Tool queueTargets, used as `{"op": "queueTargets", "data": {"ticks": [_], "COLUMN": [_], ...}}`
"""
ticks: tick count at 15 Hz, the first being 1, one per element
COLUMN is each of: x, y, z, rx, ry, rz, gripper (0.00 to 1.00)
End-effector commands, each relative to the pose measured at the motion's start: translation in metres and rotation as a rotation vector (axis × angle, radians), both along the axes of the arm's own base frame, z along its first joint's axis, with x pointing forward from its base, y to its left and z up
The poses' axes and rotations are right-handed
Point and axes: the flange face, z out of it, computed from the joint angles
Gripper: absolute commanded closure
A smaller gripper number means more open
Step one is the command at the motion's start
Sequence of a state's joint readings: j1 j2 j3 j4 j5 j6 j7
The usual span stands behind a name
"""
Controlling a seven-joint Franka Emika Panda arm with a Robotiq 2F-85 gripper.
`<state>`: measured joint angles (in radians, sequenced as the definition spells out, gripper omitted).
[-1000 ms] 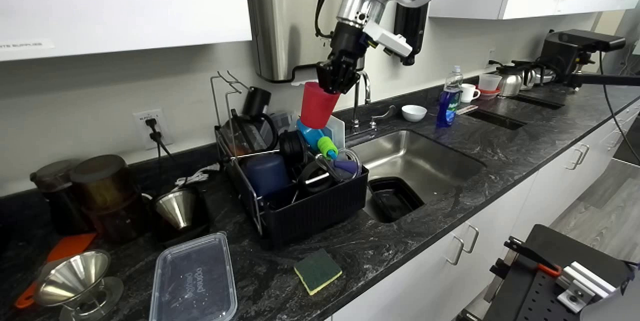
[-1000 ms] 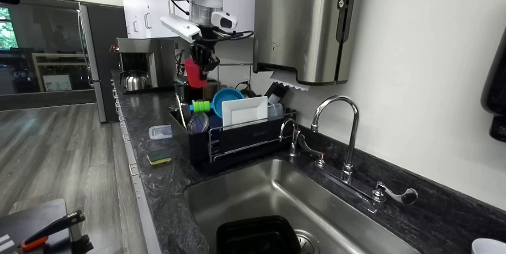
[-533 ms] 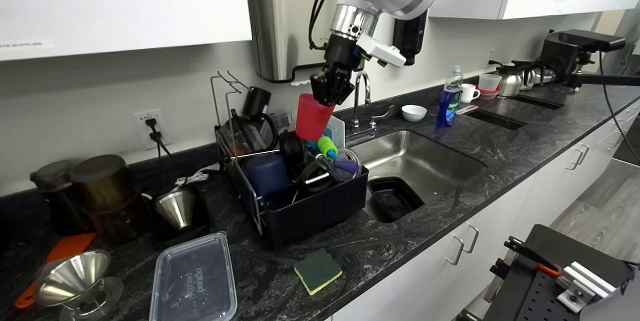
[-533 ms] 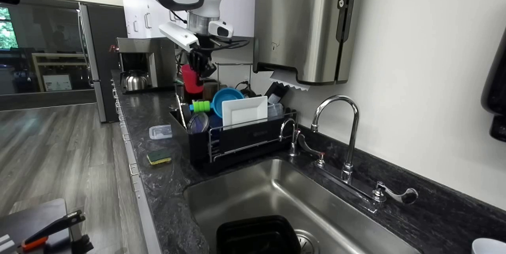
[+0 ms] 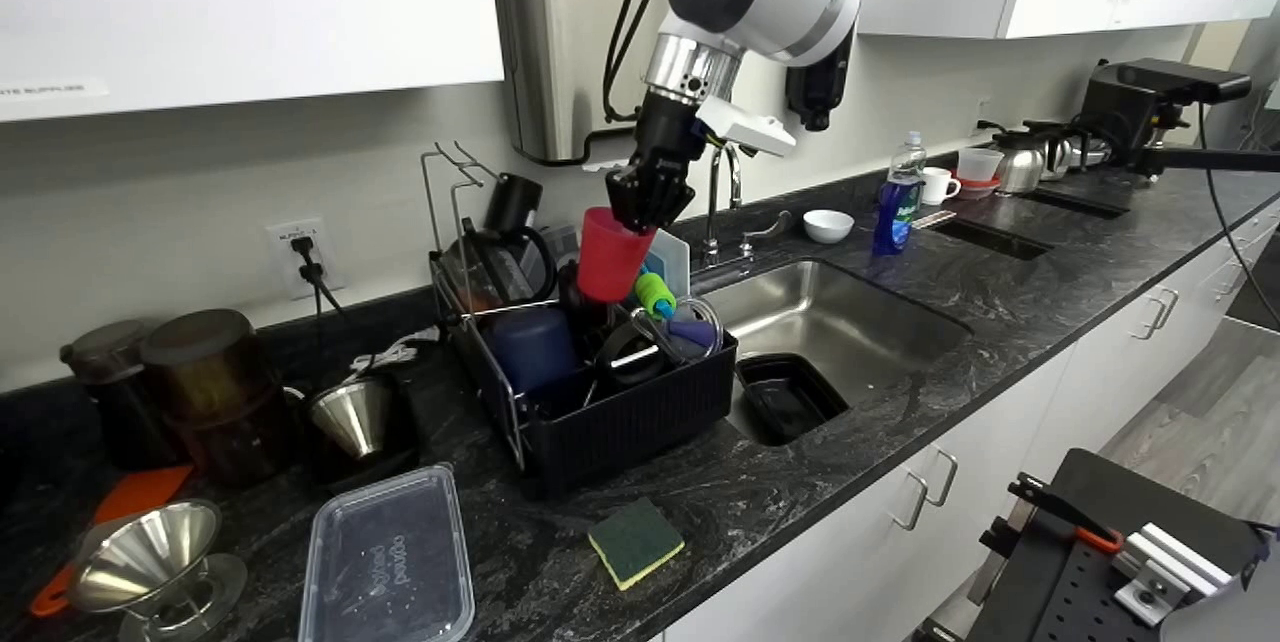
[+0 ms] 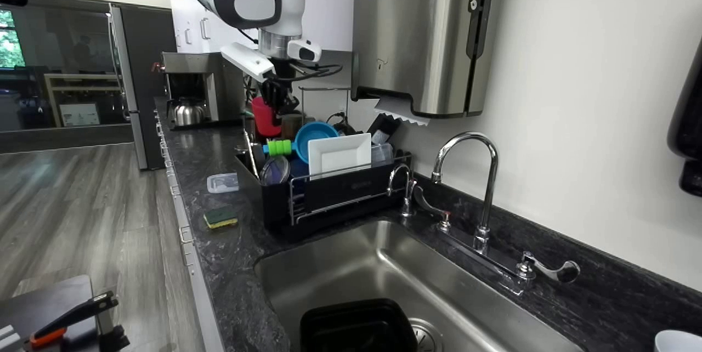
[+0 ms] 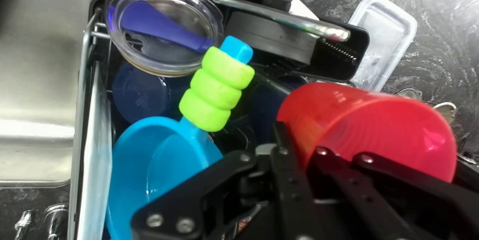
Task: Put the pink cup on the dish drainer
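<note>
In an exterior view, the dish drainer (image 5: pixel 640 422) stands loaded on the table (image 5: pixel 770 482), and the pink cup (image 5: pixel 606 262) is held above it, mouth up and tilted. The end effector (image 5: pixel 636 222) is clenched on the cup's wall at the rim (whether the base brushes anything in the drainer, I cannot tell). The sink (image 5: pixel 880 322) lies just beside the drainer; a sponge (image 5: pixel 637 540) sits near it on the table, as does a clear flat container (image 5: pixel 390 557).

In an exterior view, the cup hangs over the part of the drainer away from the sink. Within the drainer stand a blue vessel (image 6: pixel 314 138) with a green grip (image 6: pixel 279 147) and a white plate (image 6: pixel 340 153); a tall faucet (image 6: pixel 490 193) rises near it.

In the wrist view, the cup, its inside showing, is over the drainer beside the blue vessel. A clear round lid (image 7: pixel 172 56) lies at the drainer's sink-side corner.
</note>
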<state>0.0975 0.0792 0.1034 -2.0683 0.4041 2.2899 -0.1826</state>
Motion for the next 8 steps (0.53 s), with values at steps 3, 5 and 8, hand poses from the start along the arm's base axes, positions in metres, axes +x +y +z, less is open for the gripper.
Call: {"op": "queueTargets", "data": {"ticks": [3,5,8], "x": [0.006,0.0063,0.0067], "y": [0.0034,0.003,0.0024], "z": [-0.0169,-0.0178,-0.0188], "rx": [-0.026,-0.032,-0.038], "ry": [-0.05,-0.056,-0.063], "rz": [0.012,0.016,0.019], "gripper": [0.99,0.99,0.99]}}
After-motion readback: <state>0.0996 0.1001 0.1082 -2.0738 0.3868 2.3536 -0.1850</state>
